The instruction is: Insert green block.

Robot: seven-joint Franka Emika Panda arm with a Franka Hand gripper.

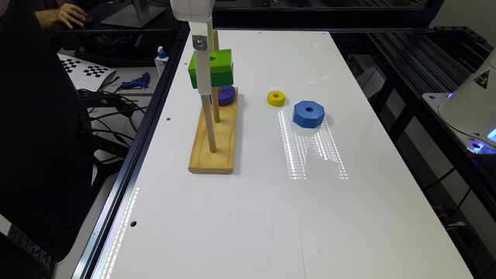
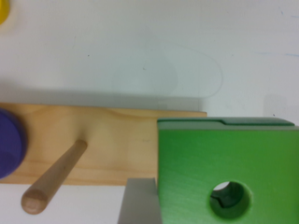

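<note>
The green block (image 1: 221, 65), lime on top with a round centre hole, hangs in the air over the wooden peg base (image 1: 217, 147). My gripper (image 1: 211, 77) is shut on its sides, and one grey finger (image 2: 138, 201) presses against the block (image 2: 196, 163). The block sits over the near end of the base and hides the front peg's top. Its hole (image 2: 230, 199) looks dark, and I cannot tell whether a peg is inside it. The middle peg (image 2: 53, 179) stands free beside the block.
A purple ring (image 1: 224, 95) lies on the rear peg of the base. A small yellow ring (image 1: 276, 98) and a blue octagonal block (image 1: 309, 114) rest on the white table to the exterior view's right of the base. A person's hand (image 1: 68, 15) is at a desk beyond the table.
</note>
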